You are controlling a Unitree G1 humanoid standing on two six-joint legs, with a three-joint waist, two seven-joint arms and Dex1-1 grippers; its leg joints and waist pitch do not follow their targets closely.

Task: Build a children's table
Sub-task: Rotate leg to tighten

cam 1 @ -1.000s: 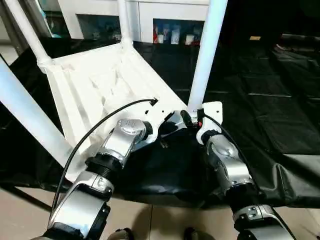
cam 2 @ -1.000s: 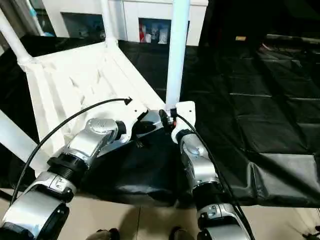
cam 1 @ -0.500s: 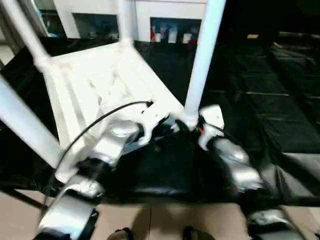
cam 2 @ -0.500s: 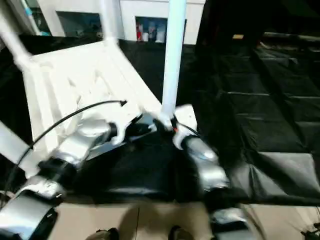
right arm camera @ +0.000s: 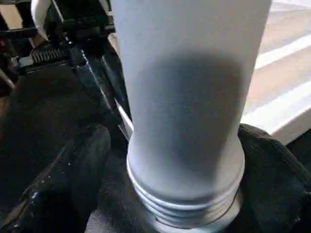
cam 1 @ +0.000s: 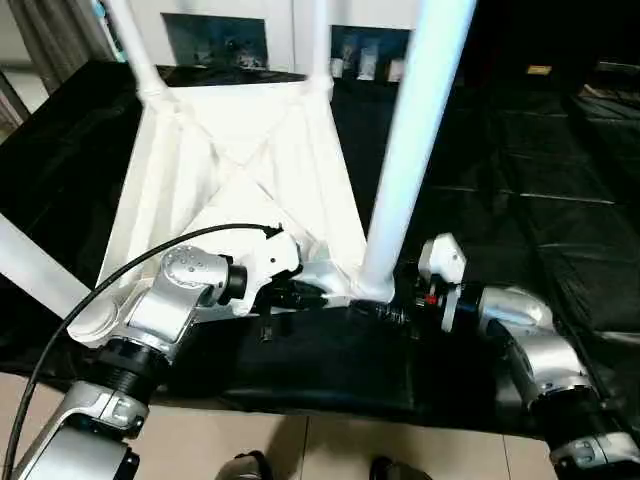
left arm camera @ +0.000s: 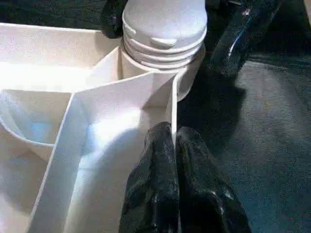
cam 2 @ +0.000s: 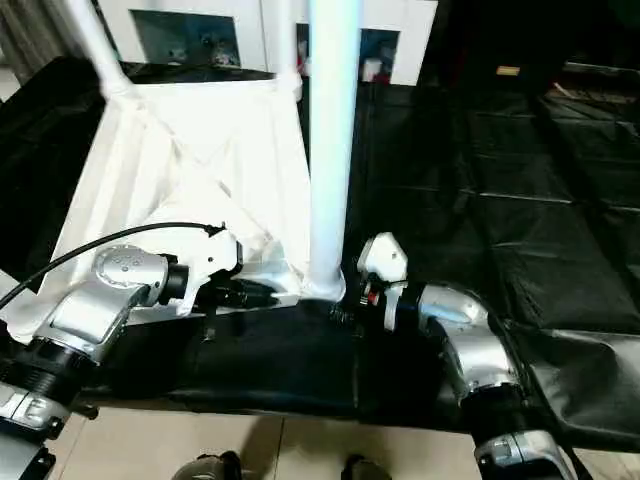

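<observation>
Left eye view: the children's table [cam 1: 240, 170] lies upside down on a black sheet [cam 1: 520, 200], its X-ribbed underside facing up. White legs stand in its corner sockets; the near leg [cam 1: 410, 150] rises from the corner nearest the robot. The left gripper [cam 1: 300, 293] reaches that near corner from the left, jaws clenched on the table's edge rib. The right gripper [cam 1: 395, 300] comes in from the right at the base of the near leg, one jaw on either side of it.

Right eye view: the same near leg [cam 2: 333, 150] stands between the two arms, with a white cabinet [cam 2: 240, 30] behind the far edge of the sheet.

Left wrist view: the left gripper's fingers [left arm camera: 160, 194] press together over the thin upright rim of the table [left arm camera: 73, 121], just below the ribbed socket collar [left arm camera: 163, 43] of the near leg.

Right wrist view: the near leg [right arm camera: 189, 97] stands close between the right gripper's spread fingers [right arm camera: 68, 170]; whether the pads touch it I cannot tell.
</observation>
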